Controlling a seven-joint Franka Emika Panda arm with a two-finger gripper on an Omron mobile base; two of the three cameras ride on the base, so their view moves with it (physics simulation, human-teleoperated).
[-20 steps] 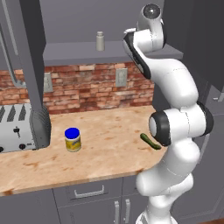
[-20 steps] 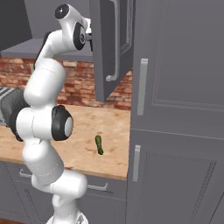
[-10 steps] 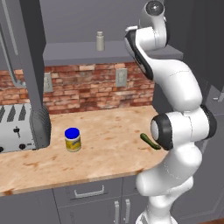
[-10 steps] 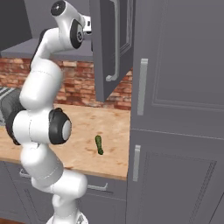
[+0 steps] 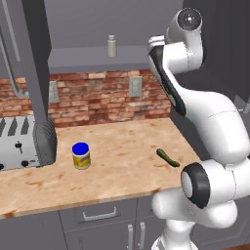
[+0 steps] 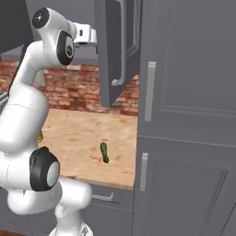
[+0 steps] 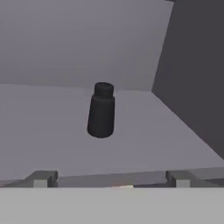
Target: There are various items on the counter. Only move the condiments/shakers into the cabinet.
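The black tapered shaker [image 7: 101, 111] stood upright on the cabinet shelf [image 7: 52, 144], as did the light-grey shaker bottle [image 5: 112, 46]. The gripper [image 7: 111, 178] was spread and empty. The blue-lidded jar [image 5: 81, 156] remained on the counter [image 5: 122, 166], apparently the last one left.

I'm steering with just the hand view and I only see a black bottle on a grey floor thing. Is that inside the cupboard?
Observer: Yes. The black shaker stands upright on the cabinet shelf, and the gripper is open in front of it, apart from it.
Operator: Is anything else up there?
Observer: A light-grey shaker stands on the same shelf, further left in the left base view.
Operator: What's left down on the table?
Observer: On the counter stands the yellow jar with the blue lid, near the toaster.
Operator: Anything more?
Observer: A green vegetable lies near the counter's right edge; it's no condiment.
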